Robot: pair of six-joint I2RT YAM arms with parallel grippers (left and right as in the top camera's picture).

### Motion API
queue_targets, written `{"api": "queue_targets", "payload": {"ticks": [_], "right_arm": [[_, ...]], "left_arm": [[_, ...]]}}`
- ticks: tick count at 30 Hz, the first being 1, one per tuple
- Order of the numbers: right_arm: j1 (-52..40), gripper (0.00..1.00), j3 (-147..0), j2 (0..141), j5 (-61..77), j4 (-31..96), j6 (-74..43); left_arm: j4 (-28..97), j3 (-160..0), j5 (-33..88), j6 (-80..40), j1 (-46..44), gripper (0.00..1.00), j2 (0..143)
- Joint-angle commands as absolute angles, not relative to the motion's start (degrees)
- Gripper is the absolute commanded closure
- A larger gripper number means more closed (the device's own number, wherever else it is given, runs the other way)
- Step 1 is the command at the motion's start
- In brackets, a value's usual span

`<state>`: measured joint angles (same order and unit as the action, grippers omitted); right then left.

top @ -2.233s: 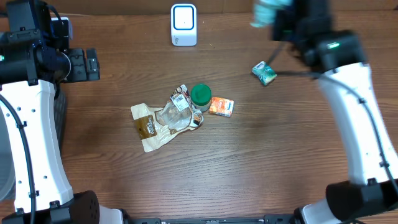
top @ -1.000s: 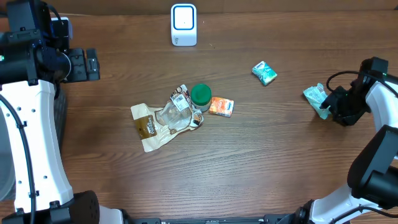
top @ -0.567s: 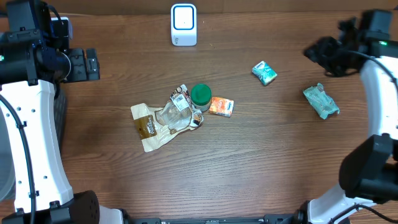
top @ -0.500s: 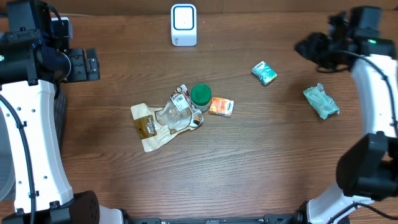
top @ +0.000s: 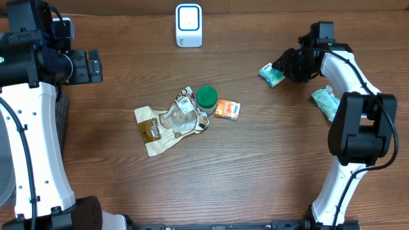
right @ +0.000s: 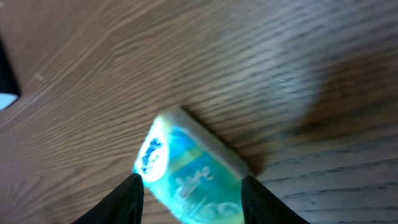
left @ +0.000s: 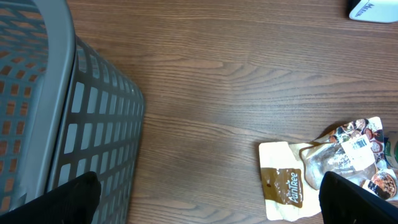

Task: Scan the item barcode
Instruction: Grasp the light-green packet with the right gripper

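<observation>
A small teal packet (top: 271, 75) lies on the wooden table at the right. My right gripper (top: 282, 66) is down over it. In the right wrist view the packet (right: 186, 171) sits blurred between the two dark fingers (right: 132, 193), which flank it closely; the gripper (right: 189, 186) is open around it. The white scanner (top: 188, 25) stands at the back centre. My left gripper (top: 96, 66) hangs high at the left, wide open and empty (left: 208, 186). No barcode shows on the packet.
A second teal packet (top: 329, 103) lies at the far right, partly under the right arm. A pile in the middle holds a brown-and-white pouch (top: 153, 131), a clear pack (top: 182, 115), a green-lidded jar (top: 206, 97) and an orange packet (top: 227, 109). A grey basket (left: 56, 124) stands at the left.
The right arm left the far-right teal packet on the table, swung up and back, then came down over the other teal packet. The left arm has not moved.
</observation>
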<state>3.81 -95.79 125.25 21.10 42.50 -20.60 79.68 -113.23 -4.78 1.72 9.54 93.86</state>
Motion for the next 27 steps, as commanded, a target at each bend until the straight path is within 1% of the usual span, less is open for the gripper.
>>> {"api": "queue_targets", "payload": {"ticks": [1,2,8,9,13,17,24,25,26,27], "right_arm": [[4.19,0.53,-96.44,125.97,19.38,42.09,-23.97],[4.19,0.55,-96.44,126.76,18.94,42.3,-24.27],[4.29,0.56,-96.4,129.45,19.44,43.05,-24.47],[4.29,0.58,-96.4,129.45,19.62,43.09,-24.45],[4.29,0.62,-96.47,129.45,21.98,44.66,-23.99],[4.32,0.63,-96.47,129.45,22.15,45.58,-23.86],[4.29,0.63,-96.47,129.34,24.99,45.71,-19.57],[4.29,0.64,-96.51,129.34,25.5,45.71,-18.44],[4.29,0.68,-96.51,129.25,25.85,45.74,-17.32],[4.29,0.74,-96.51,129.23,25.82,45.91,-16.29]], "left_arm": [[79.48,-113.62,-4.91,2.63,10.09,0.0,93.36],[79.48,-113.62,-4.91,2.63,10.09,0.0,93.36],[79.48,-113.62,-4.91,2.63,10.09,0.0,93.36],[79.48,-113.62,-4.91,2.63,10.09,0.0,93.36],[79.48,-113.62,-4.91,2.63,10.09,0.0,93.36],[79.48,-113.62,-4.91,2.63,10.09,0.0,93.36],[79.48,-113.62,-4.91,2.63,10.09,0.0,93.36],[79.48,-113.62,-4.91,2.63,10.09,0.0,93.38],[79.48,-113.62,-4.91,2.63,10.09,0.0,93.38],[79.48,-113.62,-4.91,2.63,10.09,0.0,93.36]]}}
